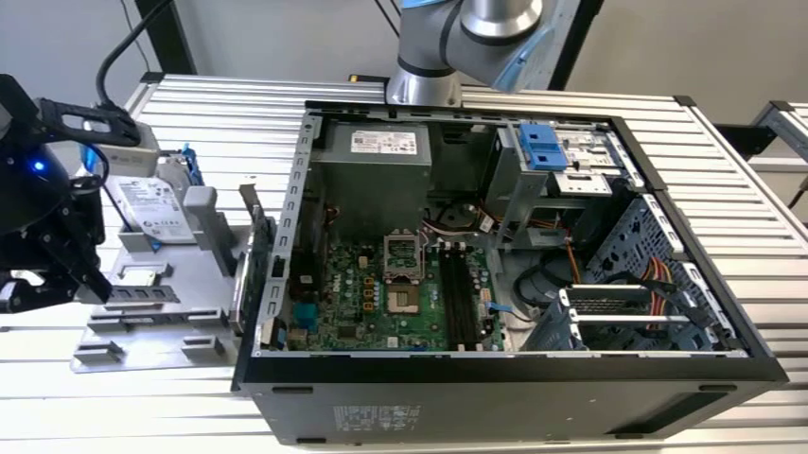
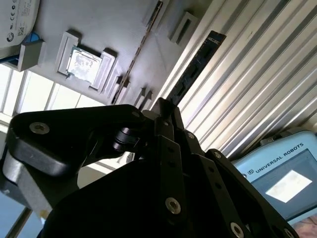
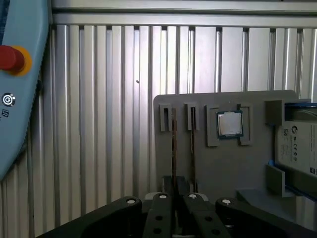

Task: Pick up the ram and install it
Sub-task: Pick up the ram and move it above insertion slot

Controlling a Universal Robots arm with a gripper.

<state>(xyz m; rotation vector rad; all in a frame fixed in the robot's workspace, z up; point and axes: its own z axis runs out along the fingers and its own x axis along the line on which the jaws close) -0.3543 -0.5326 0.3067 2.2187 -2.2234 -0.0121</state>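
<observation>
The ram [image 2: 195, 64] is a long, narrow dark stick that juts straight out from between my fingertips, over the grey holder tray [image 2: 114, 25]. In the first wrist view the ram [image 3: 174, 148] shows edge-on, in line with my gripper [image 3: 176, 191]. My gripper [image 2: 166, 110] is shut on the middle of the stick. In the exterior view my gripper [image 1: 44, 284] hangs at the far left, over the left side of the tray [image 1: 165, 331]. The motherboard's long black memory slots [image 1: 461, 303] lie inside the open computer case [image 1: 505, 369], well to the exterior view's right of my gripper.
The tray carries a square silver processor [image 3: 229, 124], a hard drive [image 1: 149, 210] and a second thin stick [image 3: 192, 148] standing edge-on in a slot. A green card with a metal bracket [image 1: 259, 246] stands at the tray's case side. A teach pendant [image 3: 20, 99] lies on the table.
</observation>
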